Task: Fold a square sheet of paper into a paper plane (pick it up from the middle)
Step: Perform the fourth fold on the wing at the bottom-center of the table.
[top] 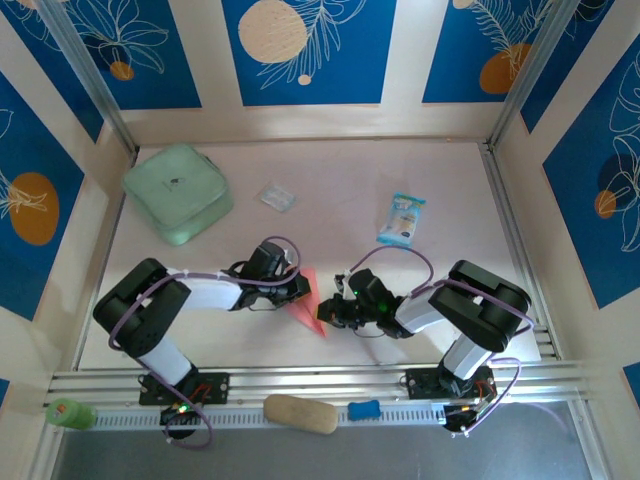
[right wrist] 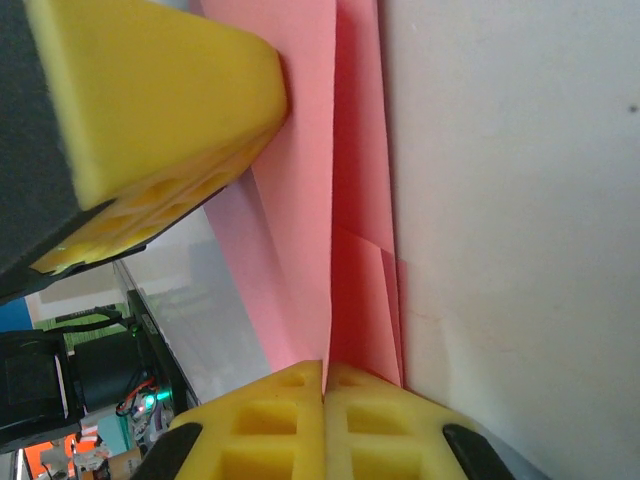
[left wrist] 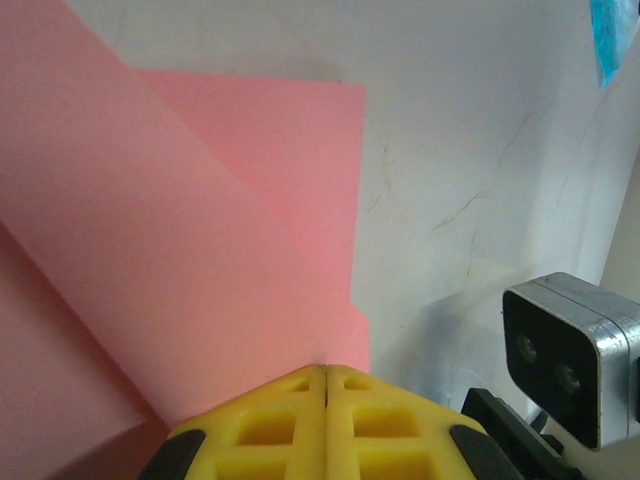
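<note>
Left pincer (left wrist: 326, 374): closed, its yellow pads meeting in a thin seam. The tips sit at the edge of the paper (left wrist: 190, 250). We cannot tell whether a layer is nipped between them.
Right pincer (right wrist: 324, 368): closed as well, pads together. The paper's long crease runs straight down to the seam. We cannot say whether it pinches the paper or only presses on it.
Pincers together: from above we see them tip to tip across the paper, left one on the left, right one on the right.
Paper, place: on the bench (top: 340, 170), towards its near edge and about mid-width, between the two pincers.
Paper, look: salmon pink, plain and already folded. The left wrist view shows overlapping layers with a slanting fold. The right wrist view shows a narrow strip with stepped layers near the pads. From above it is a slim wedge pointing at the near edge.
Pouch (top: 178, 192): mint green, far left of the bench, well apart from the paper. It looks closed, so we cannot see what it holds.
Wrapper (top: 277, 196): small and clear, lying flat right of the pouch. We cannot make out any contents.
Packet (top: 402, 218): blue and white, far right of the paper, lying flat.
</note>
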